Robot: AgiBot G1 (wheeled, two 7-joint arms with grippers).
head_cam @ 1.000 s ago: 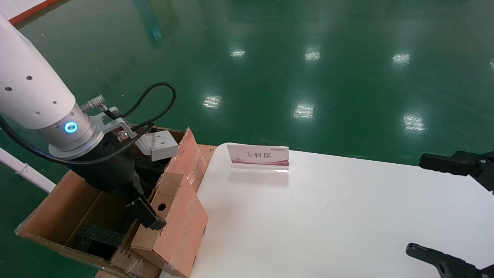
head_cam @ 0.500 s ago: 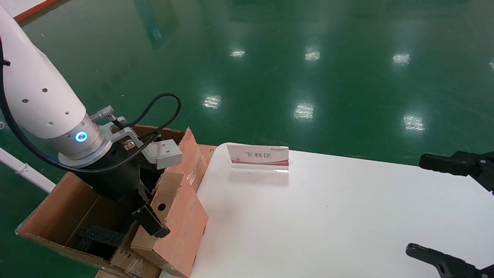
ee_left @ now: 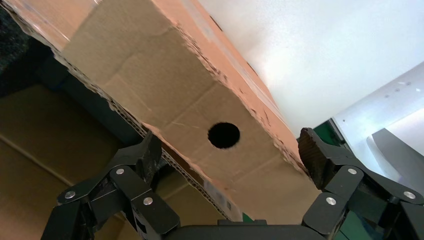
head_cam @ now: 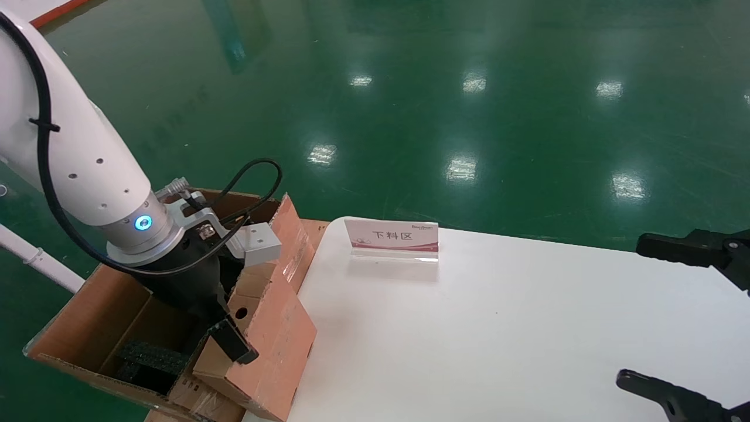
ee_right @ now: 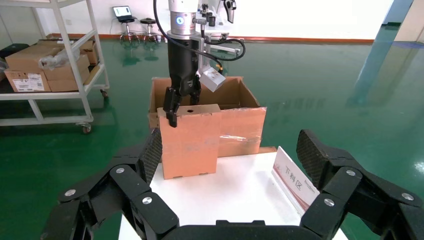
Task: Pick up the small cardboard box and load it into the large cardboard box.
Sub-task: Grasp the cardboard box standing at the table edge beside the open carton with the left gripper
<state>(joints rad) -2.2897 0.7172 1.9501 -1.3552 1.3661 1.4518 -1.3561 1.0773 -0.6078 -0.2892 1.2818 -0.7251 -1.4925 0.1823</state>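
The small cardboard box (head_cam: 275,340) stands on end at the white table's (head_cam: 498,334) left edge, leaning against the large cardboard box (head_cam: 76,316). Its paler top face has a round hole (ee_left: 223,135). My left gripper (head_cam: 231,328) reaches down over that top face. Its open fingers (ee_left: 145,155) straddle the box. From the right wrist view the small cardboard box (ee_right: 190,145) rests on the table in front of the large cardboard box (ee_right: 240,125). My right gripper (head_cam: 631,309) hangs open and idle over the table's right side.
A white and red sign (head_cam: 392,237) stands at the table's back edge. Black foam blocks (head_cam: 149,357) lie inside the large box, and its taped flap (head_cam: 290,234) rises behind the small box. A shelf cart with cartons (ee_right: 50,65) stands far off on the green floor.
My left wrist has moved lower over the small box, and the box has tipped slightly toward the large box. The right arm has not moved.
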